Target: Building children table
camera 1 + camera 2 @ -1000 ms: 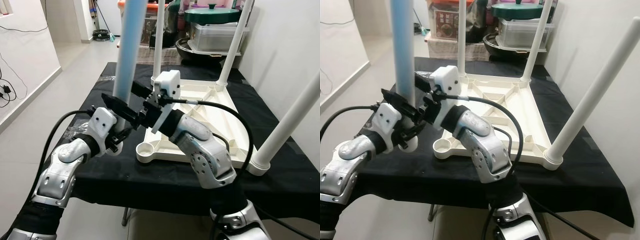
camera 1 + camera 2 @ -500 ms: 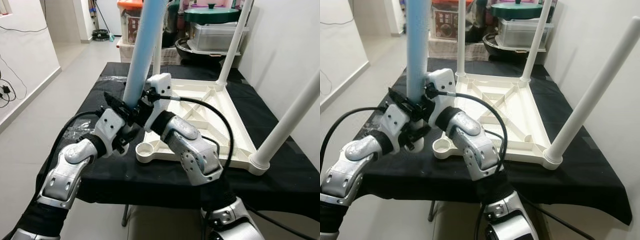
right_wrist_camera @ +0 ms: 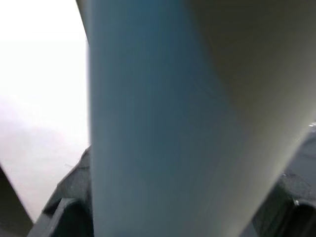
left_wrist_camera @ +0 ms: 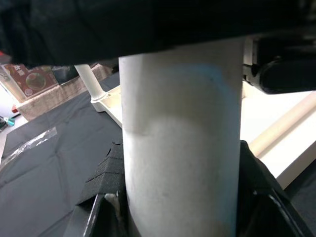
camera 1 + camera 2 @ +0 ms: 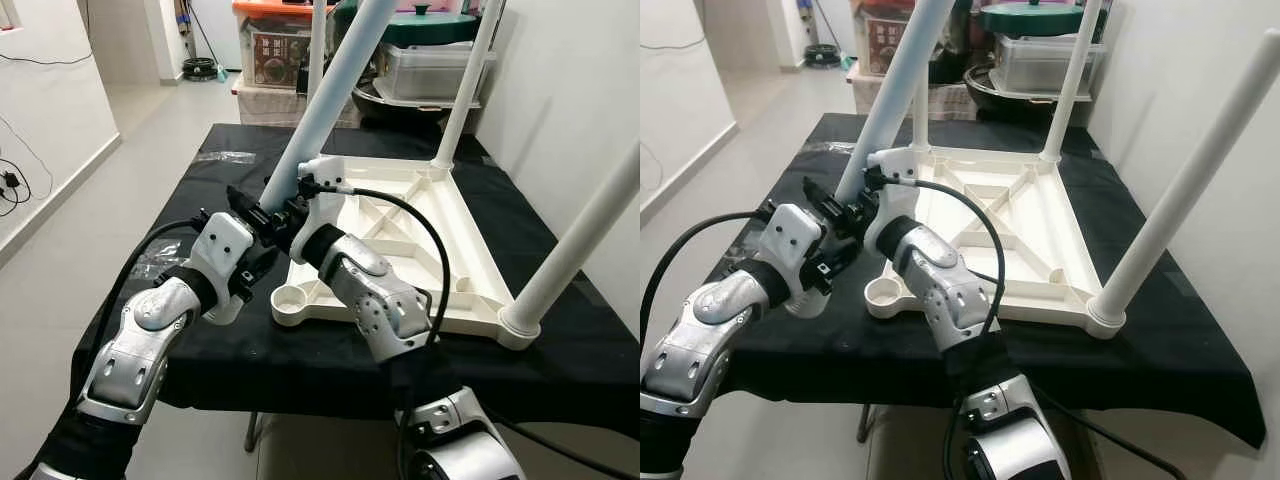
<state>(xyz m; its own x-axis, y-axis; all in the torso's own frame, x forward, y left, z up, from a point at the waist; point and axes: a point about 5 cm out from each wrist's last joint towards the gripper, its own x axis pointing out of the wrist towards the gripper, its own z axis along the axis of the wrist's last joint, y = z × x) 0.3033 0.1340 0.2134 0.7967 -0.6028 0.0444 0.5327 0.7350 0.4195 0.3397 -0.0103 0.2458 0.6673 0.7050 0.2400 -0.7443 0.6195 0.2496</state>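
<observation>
Both grippers pinch the same loose table leg [image 5: 330, 100] near its lower end — the left gripper [image 5: 250, 215] from the outer side, the right gripper [image 5: 292, 212] from the tabletop side — and each wrist view has the round white tube wedged between its black fingers. The hold looks two-handed because the leg is long and top-heavy, tilting away toward the storage boxes [image 5: 425, 65]; one grip alone would likely let it swing. Its foot hangs just beside the empty round socket [image 5: 292, 297] at the near left corner of the upturned cream tabletop [image 5: 400, 225], which lies on a black-clothed table [image 5: 170, 215]. My guess is that it must be stood upright before seating. Three other legs [image 5: 575, 240] already stand in their corners — smooth, pale, slightly tapered.
</observation>
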